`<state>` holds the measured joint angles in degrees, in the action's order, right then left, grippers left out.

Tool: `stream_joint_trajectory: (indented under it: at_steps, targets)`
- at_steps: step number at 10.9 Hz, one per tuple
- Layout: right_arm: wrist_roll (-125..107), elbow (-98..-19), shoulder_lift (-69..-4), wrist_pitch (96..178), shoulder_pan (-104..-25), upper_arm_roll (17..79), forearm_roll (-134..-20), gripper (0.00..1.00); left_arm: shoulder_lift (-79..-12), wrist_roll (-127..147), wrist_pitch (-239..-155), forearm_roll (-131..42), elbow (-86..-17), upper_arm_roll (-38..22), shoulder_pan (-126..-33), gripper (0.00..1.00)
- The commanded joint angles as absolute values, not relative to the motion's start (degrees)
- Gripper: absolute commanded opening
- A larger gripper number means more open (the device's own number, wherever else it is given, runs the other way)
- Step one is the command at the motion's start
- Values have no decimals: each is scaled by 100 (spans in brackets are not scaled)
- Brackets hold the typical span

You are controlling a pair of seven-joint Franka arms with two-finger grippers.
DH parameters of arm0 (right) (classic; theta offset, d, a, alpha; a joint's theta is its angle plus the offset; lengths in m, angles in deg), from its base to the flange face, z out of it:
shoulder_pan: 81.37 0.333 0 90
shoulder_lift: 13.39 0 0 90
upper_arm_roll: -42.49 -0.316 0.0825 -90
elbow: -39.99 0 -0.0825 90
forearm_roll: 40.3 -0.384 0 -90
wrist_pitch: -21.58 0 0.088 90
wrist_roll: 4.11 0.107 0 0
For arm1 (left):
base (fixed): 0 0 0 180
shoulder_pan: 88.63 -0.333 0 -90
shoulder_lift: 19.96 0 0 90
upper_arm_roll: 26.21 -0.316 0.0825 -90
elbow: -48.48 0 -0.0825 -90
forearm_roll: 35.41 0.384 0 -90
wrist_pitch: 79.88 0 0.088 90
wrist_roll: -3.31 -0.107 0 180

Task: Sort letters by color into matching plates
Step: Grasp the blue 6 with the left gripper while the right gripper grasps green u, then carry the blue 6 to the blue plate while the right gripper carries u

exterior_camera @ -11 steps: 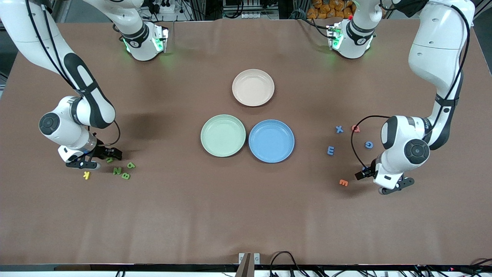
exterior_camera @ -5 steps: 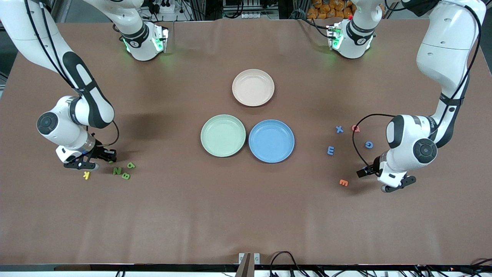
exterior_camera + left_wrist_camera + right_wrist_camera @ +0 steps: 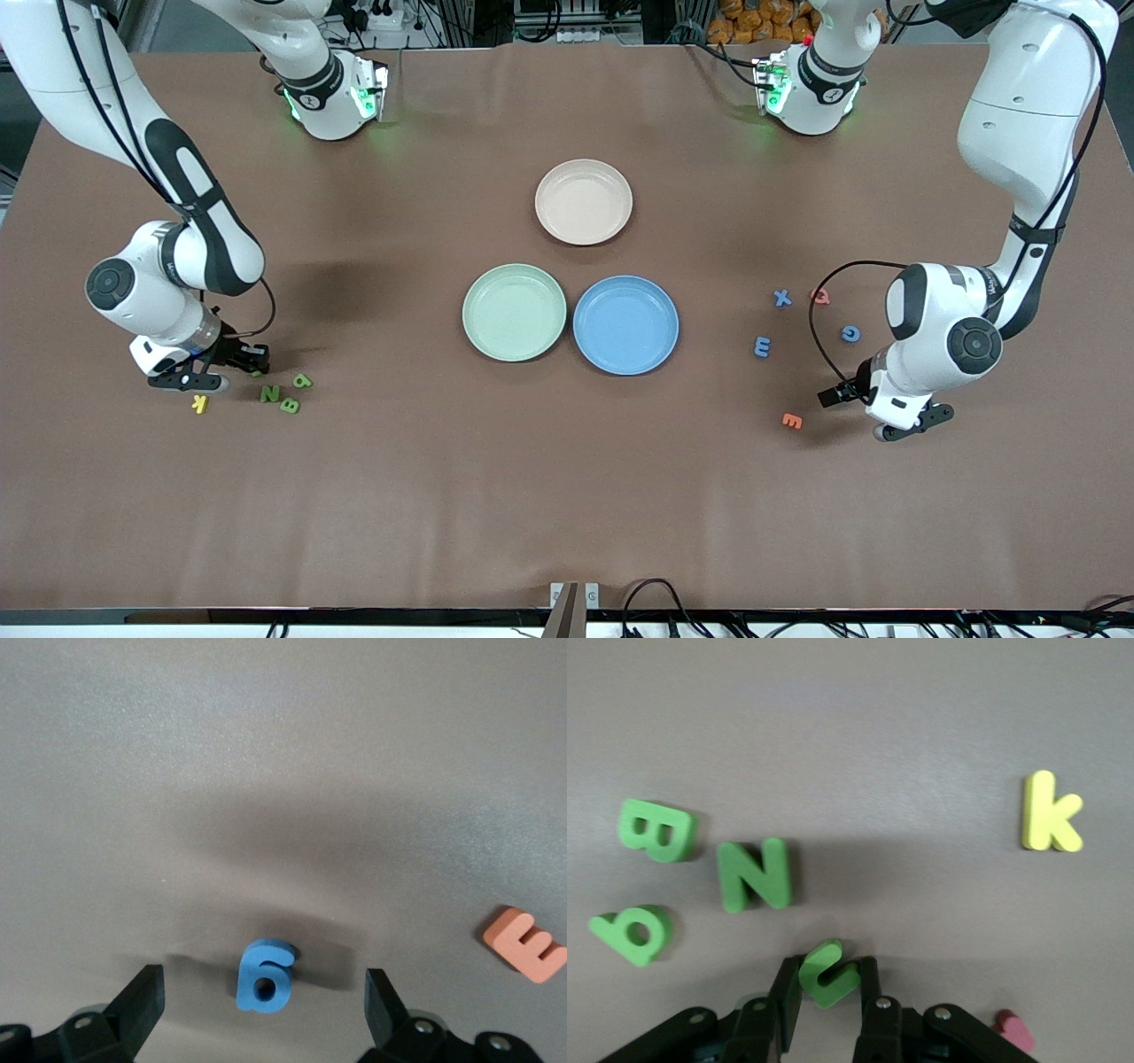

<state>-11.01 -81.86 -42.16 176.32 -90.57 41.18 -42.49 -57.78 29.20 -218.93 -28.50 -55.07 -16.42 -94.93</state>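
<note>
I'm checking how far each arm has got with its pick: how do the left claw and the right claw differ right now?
The left claw is open, its fingers apart on either side of a blue piece shaped like a 6; the right claw is shut on a green curved letter. The left claw is at the left arm's end of the table, by the orange E; the right claw is at the right arm's end, by the green N. Both are low at the table.

High front camera faces robots; wrist cameras look down close.

green letters B [image 3: 654,829], N [image 3: 754,873], yellow k [image 3: 1048,813], blue 6 [image 3: 265,975], orange E [image 3: 524,944]
</note>
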Motion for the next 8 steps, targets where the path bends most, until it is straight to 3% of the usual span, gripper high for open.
stream_joint_trajectory:
  at_steps: [1,3,4,5,7,8]
  targets:
    - [-545,-8104,-3986,17285,-9139,3749,-4188,0,-5784,2845,-22093,-2917,-5637,-1610,-9513,100]
    - [-193,-8095,-3819,17135,-8981,3677,-4188,0,-5784,2836,-22226,-2891,-5708,-1610,-9522,100]
    - [17,-8095,-3740,17004,-8867,3590,-4188,0,-5784,2827,-22226,-2882,-5708,-1610,-9531,74]
    - [254,-8095,-3687,16959,-8744,3502,-4188,0,-5775,2819,-22226,-2847,-5699,-1610,-9548,38]
    - [816,-8104,-3607,16897,-8359,3370,-4197,0,-5749,2671,-22217,-2829,-5699,-1619,-9540,0]
    - [1167,-8095,-3537,16775,-8165,3257,-4197,0,-5731,2460,-22217,-2829,-5699,-1619,-9557,0]
